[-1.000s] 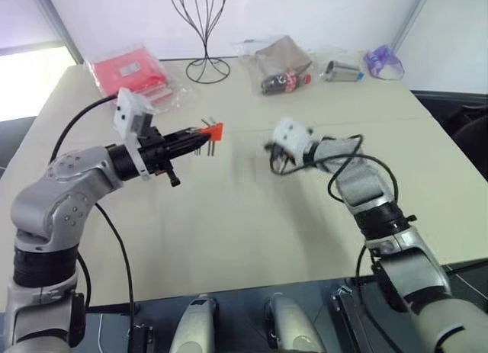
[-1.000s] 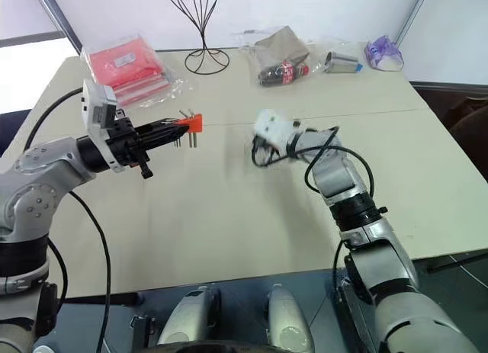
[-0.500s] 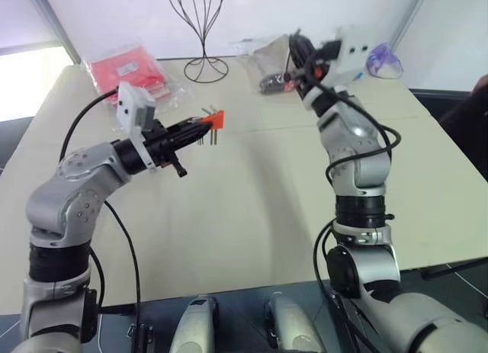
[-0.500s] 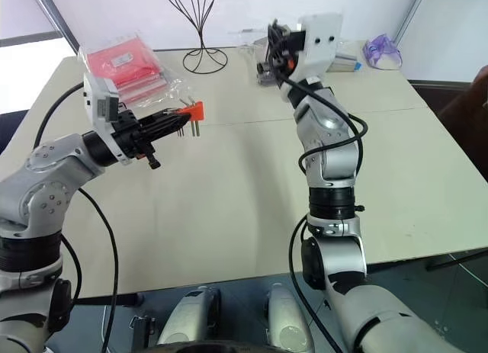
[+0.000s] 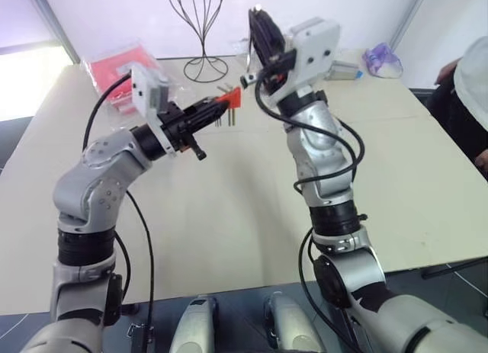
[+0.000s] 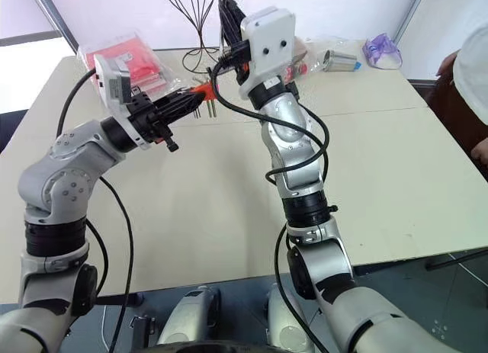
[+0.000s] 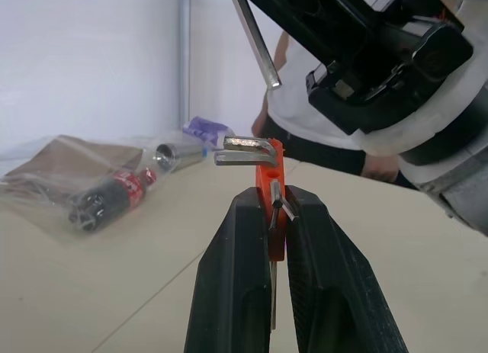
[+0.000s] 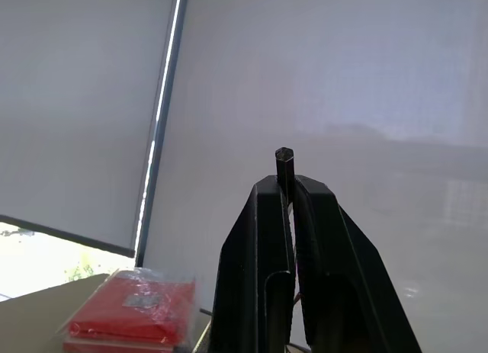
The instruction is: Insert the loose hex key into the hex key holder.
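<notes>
Gripping the holder (image 7: 269,187) (at least 4 keys jutting out) in the left gripper (image 7: 276,216), raised beside the right gripper (image 8: 288,187), itself clamped on the key (image 8: 284,161).

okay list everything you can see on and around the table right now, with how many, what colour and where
hex key holder: one, orange-red with short grey keys, held off the table between the left gripper's fingers
loose hex key: one, grey metal, pinched in the right gripper, above the holder
red packets: a stack, red in clear plastic, far left of the table
wire stand: one, black, far edge of the table
bagged bottle: one, dark with a red label, in a clear bag at the far side
purple bag: one, far right corner
table: one, cream
person: one, at the right edge
left gripper: one, black, shut on the holder
right gripper: one, black, shut on the key
</notes>
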Controlling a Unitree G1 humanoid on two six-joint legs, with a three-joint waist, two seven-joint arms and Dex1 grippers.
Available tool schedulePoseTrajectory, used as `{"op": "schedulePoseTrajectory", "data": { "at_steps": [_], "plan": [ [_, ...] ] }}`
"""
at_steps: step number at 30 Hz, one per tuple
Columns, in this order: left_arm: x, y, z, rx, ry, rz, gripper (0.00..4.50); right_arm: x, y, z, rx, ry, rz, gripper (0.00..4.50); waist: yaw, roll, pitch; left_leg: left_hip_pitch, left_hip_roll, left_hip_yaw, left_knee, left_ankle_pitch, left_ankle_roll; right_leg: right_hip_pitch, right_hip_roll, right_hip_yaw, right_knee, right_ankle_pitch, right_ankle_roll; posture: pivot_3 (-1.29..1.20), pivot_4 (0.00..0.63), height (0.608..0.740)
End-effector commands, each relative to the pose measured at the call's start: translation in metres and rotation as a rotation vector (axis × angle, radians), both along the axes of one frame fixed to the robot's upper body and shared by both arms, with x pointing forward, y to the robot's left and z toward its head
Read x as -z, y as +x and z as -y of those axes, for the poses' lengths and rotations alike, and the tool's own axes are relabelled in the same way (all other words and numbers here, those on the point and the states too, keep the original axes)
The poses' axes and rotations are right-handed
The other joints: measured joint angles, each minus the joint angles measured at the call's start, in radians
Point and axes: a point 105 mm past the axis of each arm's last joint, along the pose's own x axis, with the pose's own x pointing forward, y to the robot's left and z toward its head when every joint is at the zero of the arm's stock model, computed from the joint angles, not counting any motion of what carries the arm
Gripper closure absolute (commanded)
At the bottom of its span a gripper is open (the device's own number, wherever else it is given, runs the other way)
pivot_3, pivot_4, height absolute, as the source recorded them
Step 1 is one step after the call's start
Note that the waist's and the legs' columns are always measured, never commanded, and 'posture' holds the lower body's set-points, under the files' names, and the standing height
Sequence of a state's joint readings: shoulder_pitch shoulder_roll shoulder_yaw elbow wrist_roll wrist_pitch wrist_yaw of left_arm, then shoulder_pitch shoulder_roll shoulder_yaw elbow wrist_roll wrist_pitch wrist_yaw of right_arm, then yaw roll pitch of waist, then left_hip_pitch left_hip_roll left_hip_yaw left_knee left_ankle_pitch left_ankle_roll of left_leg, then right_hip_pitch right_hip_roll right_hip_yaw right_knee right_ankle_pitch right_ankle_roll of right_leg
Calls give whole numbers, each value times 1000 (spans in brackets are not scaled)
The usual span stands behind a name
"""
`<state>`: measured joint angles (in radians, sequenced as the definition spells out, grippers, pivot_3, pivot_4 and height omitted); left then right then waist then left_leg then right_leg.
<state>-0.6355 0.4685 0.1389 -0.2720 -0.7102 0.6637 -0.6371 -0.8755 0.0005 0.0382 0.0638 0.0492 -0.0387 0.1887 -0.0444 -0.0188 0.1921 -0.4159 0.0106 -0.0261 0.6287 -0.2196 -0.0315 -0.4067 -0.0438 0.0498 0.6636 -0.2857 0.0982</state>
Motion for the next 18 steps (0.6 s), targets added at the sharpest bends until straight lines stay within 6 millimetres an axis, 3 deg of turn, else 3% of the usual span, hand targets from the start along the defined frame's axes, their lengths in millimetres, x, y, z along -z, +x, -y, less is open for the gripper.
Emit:
{"op": "schedulePoseTrajectory", "data": {
  "at_steps": [1,18],
  "plan": [
    [-17,-4,0,12,-28,55,4500,-11,-11,-1,11,10,83,4438,0,0,0,0,0,0,0,0,0,0,0,0,0,0,0,0,150,740],
    [-22,-6,5,43,-40,51,4500,-10,-21,-11,15,-4,144,4438,1,0,0,0,0,0,0,0,0,0,0,0,0,0,0,0,150,740]
  ]
}}
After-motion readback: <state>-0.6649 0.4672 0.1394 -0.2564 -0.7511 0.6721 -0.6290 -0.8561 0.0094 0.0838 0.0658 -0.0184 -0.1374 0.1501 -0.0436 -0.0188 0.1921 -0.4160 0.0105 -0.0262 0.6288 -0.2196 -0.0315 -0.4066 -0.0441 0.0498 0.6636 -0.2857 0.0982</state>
